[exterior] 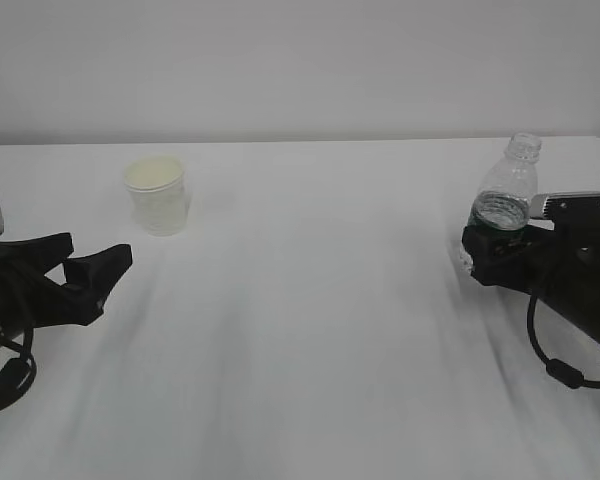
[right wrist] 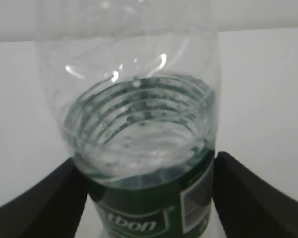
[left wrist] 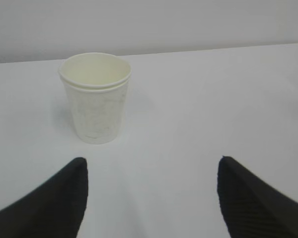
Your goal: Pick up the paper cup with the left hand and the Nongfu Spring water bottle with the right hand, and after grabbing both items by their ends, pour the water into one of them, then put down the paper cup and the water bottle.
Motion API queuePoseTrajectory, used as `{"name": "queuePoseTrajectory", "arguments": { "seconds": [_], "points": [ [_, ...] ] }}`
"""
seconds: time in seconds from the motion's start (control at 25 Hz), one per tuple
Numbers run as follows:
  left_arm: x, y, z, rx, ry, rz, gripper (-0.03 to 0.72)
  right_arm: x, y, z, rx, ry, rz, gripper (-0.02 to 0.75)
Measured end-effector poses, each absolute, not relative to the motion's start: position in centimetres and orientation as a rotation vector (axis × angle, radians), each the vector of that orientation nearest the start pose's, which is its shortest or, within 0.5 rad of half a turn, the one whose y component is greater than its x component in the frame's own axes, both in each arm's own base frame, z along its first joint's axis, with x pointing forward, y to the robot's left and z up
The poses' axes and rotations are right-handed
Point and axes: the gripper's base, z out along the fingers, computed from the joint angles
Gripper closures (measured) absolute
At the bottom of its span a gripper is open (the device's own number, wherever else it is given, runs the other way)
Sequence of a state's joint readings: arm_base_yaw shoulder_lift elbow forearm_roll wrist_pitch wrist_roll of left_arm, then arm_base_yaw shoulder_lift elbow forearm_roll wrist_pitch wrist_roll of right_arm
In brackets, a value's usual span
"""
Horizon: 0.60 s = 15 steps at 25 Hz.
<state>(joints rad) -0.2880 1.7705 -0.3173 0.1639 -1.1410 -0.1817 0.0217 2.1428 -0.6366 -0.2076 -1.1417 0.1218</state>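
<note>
Right end effector straddles water bottle; paper cup unobstructed.

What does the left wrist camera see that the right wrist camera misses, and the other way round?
Only the left wrist view shows the paper cup, upright and untouched, beyond the left hand's open jaws. Only the right wrist view shows the water bottle, close up between the right hand's fingers, with water above its green label. Both share the white table and pale wall behind.
</note>
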Motion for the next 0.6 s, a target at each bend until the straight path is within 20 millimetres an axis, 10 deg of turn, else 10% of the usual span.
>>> {"name": "queuePoseTrajectory", "arguments": {
  "seconds": [0.6],
  "points": [
    [24.0, -8.5, 13.1, 0.264, 1.798, -0.418, 0.101, 35.2, 2.5, 6.6, -0.124, 1.813, 0.212, 0.150]
  ]
}}
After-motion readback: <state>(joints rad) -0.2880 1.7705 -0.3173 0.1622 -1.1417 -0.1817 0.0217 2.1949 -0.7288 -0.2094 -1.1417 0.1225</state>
